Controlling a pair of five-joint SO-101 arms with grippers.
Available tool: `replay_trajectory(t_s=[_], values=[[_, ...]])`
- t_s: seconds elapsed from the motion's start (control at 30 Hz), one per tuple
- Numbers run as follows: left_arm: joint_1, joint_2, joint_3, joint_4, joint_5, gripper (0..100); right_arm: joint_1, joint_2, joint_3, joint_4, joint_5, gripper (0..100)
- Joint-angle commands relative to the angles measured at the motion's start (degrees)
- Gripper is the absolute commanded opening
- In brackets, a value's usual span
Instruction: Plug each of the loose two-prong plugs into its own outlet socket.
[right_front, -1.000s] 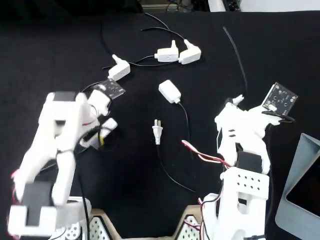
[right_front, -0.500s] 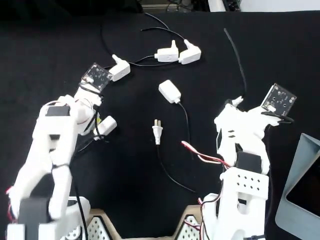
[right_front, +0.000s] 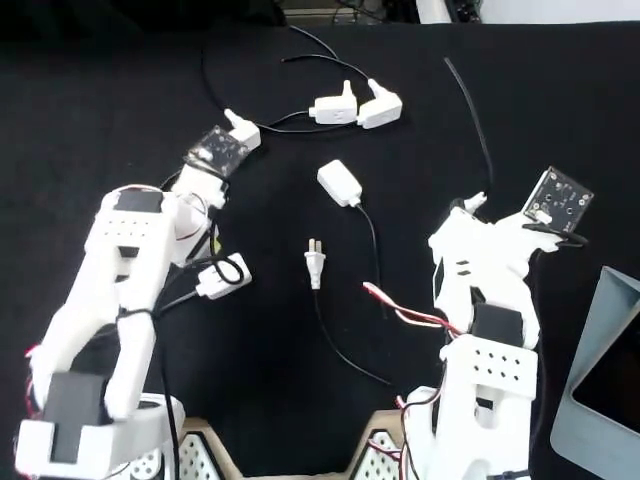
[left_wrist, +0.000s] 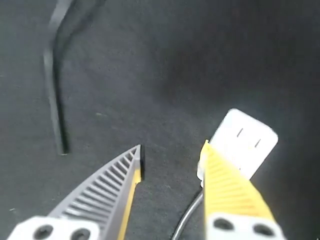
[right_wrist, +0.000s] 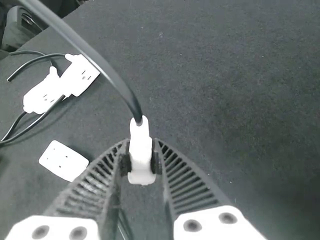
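My right gripper (right_wrist: 140, 151) is shut on a white plug (right_wrist: 140, 157) whose black cord (right_wrist: 80, 55) runs away from it; in the high view this gripper (right_front: 474, 204) sits at the right of the black table. Between the arms lies a loose two-prong plug (right_front: 315, 262), prongs pointing to the far side. My left gripper (left_wrist: 171, 155) stands open just over the cloth. A white outlet socket (left_wrist: 246, 142) lies beside its yellow finger (left_wrist: 225, 185), not between the two fingers. From above, that socket (right_front: 220, 277) lies by the left arm with a cable loop on it.
Another white socket (right_front: 340, 183) lies past the loose plug, also seen as a socket (right_wrist: 64, 160) from the right wrist. Two more sockets (right_front: 335, 108) (right_front: 380, 108) and a third (right_front: 240, 132) lie at the back. A grey box (right_front: 600, 370) stands at the right edge.
The left arm has swung its wrist toward the table's middle, and the socket beside it has shifted nearer the front with its cable looped. The right arm has kept still.
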Motion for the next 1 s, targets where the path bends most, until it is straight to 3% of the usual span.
replay_trajectory(t_s=[0.0, 0.13, 0.3, 0.43, 0.57, 0.97], values=[[0.3, -6.2, 0.3, -0.1, 1.3, 20, 0.2, -1.3, -0.6, -0.9, -0.6, 1.3], [-0.4, -7.9, 2.2, 0.4, 1.4, 20, -3.6, -1.3, -0.7, -0.3, 0.2, 1.2], [-0.7, -11.3, 2.2, 0.4, 2.4, 19, -15.3, -1.4, -6.4, 7.2, 3.5, 1.2], [-0.5, -17.6, 2.4, 0.4, 11.0, 19, -24.5, -1.4, -11.3, 12.3, 3.7, 1.2], [0.0, -26.1, 4.4, 0.5, 17.1, 19, -32.4, -1.4, -13.6, 15.6, 9.2, 1.2], [2.1, -46.6, 16.0, 0.0, 37.1, 19, -49.5, -1.4, -13.8, 15.9, 12.0, 1.1]])
